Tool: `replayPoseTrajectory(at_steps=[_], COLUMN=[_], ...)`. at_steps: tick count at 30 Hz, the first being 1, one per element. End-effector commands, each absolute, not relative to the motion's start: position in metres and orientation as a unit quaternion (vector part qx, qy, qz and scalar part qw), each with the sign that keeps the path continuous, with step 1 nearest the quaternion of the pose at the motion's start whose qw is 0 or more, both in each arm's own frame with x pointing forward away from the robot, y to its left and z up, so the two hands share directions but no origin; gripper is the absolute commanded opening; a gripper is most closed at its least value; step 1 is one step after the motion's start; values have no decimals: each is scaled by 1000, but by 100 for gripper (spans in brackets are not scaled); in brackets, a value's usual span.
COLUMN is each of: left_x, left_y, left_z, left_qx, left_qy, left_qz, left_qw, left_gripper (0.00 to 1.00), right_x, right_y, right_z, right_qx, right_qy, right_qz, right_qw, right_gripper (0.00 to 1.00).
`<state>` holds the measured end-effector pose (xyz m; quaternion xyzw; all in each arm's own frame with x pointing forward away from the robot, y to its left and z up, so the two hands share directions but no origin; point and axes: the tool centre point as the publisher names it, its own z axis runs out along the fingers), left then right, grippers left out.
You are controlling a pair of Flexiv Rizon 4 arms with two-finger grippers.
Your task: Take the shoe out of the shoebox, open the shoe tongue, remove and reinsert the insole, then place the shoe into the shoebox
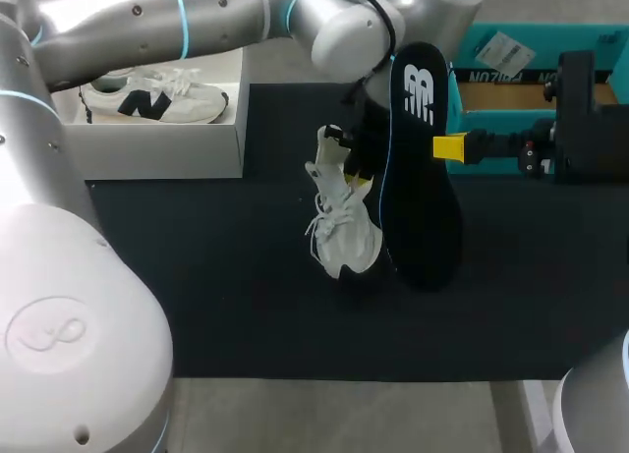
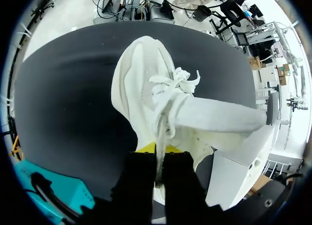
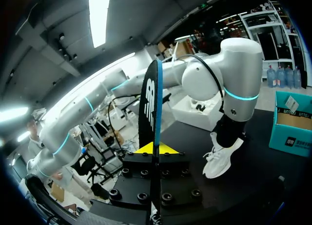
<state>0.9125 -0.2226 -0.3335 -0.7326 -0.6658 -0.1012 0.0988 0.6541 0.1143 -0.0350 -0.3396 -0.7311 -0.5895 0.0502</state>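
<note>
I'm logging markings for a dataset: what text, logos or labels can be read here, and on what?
Insole: white logo, no words.
Shoe in the white shoebox: dark side emblem, no words.
Teal box: upside-down white lettering, partly hidden, not readable.
White label on it: too small to read.
Held shoe: nothing visible.

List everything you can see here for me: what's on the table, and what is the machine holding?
held shoe: 1, white, toe-down over the mat's middle
insole: 1, black, upright beside the held shoe
boxed shoe: 1, white with black mark, inside the white shoebox
white shoebox: 1, white, far left
teal box: 1, teal, far right
mat: 1, black, covering the table
left tool: 1, yellow-tipped, shut on the held shoe
right tool: 1, yellow-tipped, shut on the insole
</note>
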Motion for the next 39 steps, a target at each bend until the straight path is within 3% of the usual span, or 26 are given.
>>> replayPoseTrajectory(at_steps=[1,31,32,33,35,37,39], left_x=[915,914,913,913,912,910,909], left_y=[-221,-236,-236,-236,-237,-238,-238], left_z=[-331,-371,-372,-372,-372,-372,-371], left_qx=[-728,-726,-727,-728,-729,-728,-728], left_qy=[-668,-658,-657,-657,-657,-659,-661], left_qz=[-113,-132,-130,-128,-121,-117,-110], left_qw=[103,150,151,151,151,150,148], left_gripper=[0,0,17,25,40,48,75], right_x=[655,655,655,655,655,655,655], right_y=[116,116,116,116,116,116,116], right_z=[-36,-36,-36,-36,-36,-36,-36], right_qx=[-340,-340,-340,-340,-340,-340,-340], right_qy=[-731,-731,-731,-731,-731,-731,-731], right_qz=[-590,-590,-590,-590,-590,-590,-590], right_qw=[50,50,50,50,50,50,50], right_gripper=[0,0,0,0,0,0,0])
